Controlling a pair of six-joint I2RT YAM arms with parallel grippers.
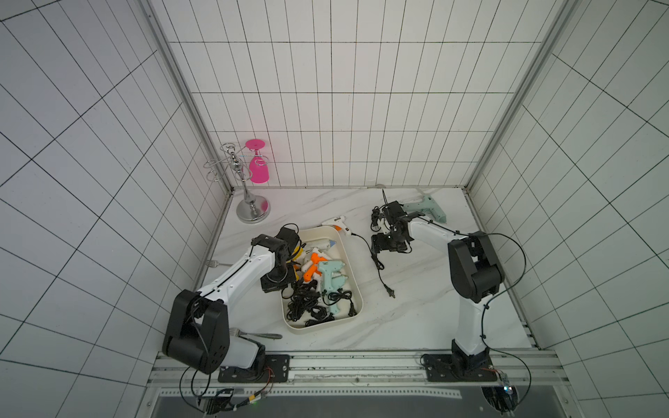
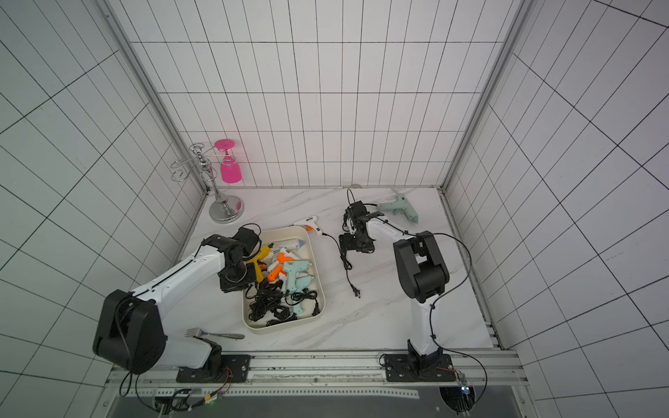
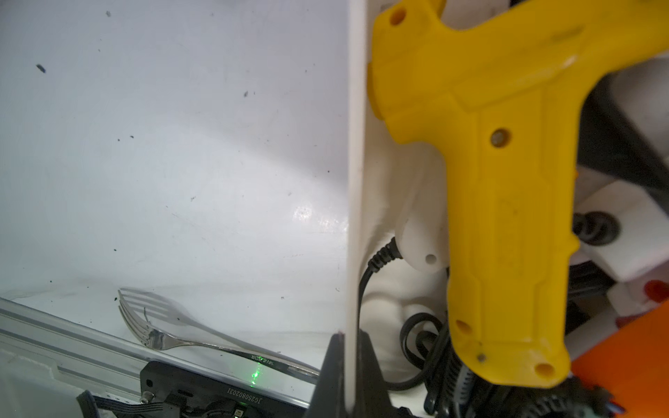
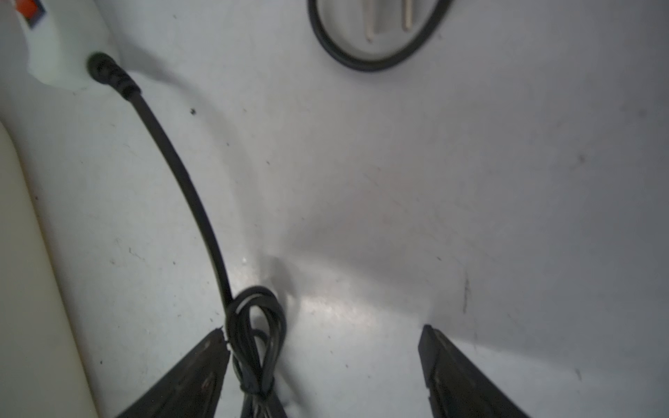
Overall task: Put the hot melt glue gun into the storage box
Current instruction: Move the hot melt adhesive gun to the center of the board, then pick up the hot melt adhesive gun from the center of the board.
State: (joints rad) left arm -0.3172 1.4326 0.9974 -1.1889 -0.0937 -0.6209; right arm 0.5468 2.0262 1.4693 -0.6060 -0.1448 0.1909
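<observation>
**Ana:** So, where is the white glue gun lying?

**Ben:** It is lying on the table, toward the back edge, just outside the box. Its black cord is trailing toward the front edge.

**Ana:** What are the claws doing?

**Ben:** The left claw is pinching the box wall. The right claw is hanging wide open over the cord.

**Ana:** How is the gun going to feel?

**Ben:** Probably light, hard and a bit slippy. The cord is looking floppy, so I am thinking the fat handle is the safer place to grab.
</observation>
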